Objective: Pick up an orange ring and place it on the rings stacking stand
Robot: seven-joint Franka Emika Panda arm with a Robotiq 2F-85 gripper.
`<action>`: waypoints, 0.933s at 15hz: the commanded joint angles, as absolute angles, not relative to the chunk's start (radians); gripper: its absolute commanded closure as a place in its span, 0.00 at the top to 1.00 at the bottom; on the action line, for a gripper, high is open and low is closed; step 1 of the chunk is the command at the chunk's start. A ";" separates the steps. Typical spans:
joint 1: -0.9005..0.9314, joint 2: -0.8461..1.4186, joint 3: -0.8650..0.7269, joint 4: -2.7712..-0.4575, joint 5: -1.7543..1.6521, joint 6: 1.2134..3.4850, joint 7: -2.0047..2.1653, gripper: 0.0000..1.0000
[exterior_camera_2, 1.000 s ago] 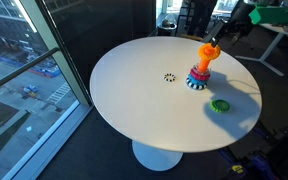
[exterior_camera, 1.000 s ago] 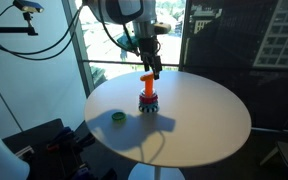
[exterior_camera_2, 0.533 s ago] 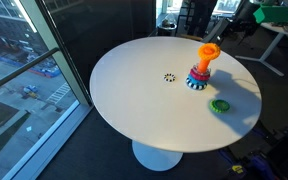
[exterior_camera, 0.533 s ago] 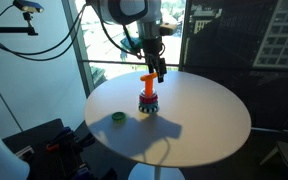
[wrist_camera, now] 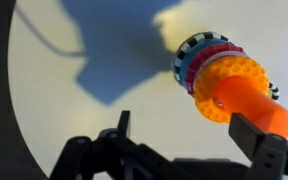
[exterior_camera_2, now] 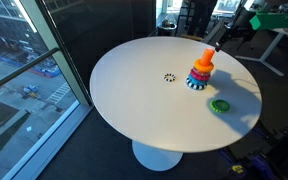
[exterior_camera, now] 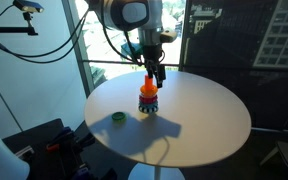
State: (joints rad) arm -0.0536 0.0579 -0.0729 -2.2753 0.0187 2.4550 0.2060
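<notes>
The rings stacking stand (exterior_camera: 148,100) stands on the round white table (exterior_camera: 204,125). It also shows in an exterior view (exterior_camera_2: 200,76). The orange ring (exterior_camera: 147,88) lies around the orange peg on top of the dark and red rings. In the wrist view the orange ring (wrist_camera: 229,82) sits on the stack with the peg (wrist_camera: 259,108) sticking out through it. My gripper (exterior_camera: 157,72) hangs just above and beside the peg top, also seen in an exterior view (exterior_camera_2: 217,42). In the wrist view my gripper (wrist_camera: 187,125) is open and empty, one finger beside the peg.
A green ring (exterior_camera: 117,118) lies flat on the table near the stand, also seen in an exterior view (exterior_camera_2: 220,105). A small dark patterned ring (exterior_camera_2: 169,77) lies near the table's middle. Windows and a dark wall stand behind the table.
The orange ring has gone from the peg's top down onto the stack. The gripper has stayed open and moved slightly down.
</notes>
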 commanded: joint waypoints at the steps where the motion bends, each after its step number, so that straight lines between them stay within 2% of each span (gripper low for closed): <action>1: -0.056 0.067 -0.074 -2.254 0.015 2.424 0.212 1.00; 10: -0.068 -0.039 -0.078 -2.304 0.039 2.171 0.055 1.00; 14: -0.065 -0.096 -0.079 -2.347 0.015 2.126 0.033 1.00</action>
State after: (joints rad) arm -0.0573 -0.0291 -0.0795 -2.2997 0.0228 2.1532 0.0677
